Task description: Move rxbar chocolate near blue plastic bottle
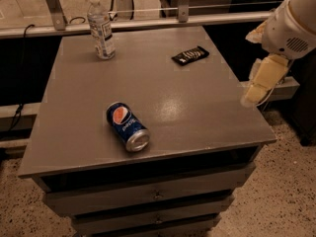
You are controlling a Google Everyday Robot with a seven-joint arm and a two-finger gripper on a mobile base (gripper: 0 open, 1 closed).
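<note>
The rxbar chocolate (190, 56), a flat black wrapper with pale lettering, lies on the far right part of the grey cabinet top (163, 132). The blue plastic bottle (101, 28), clear with a white cap and a white and dark-blue label, stands upright at the far left. My gripper (260, 80) hangs at the cabinet's right edge, pointing down, to the right of the bar and nearer the front. It is well apart from the bar and holds nothing that I can see.
A blue Pepsi can (127, 126) lies on its side in the front middle of the top. A metal rail (163, 21) runs along behind the cabinet. Drawers (153, 194) are below the top. Speckled floor lies to the right.
</note>
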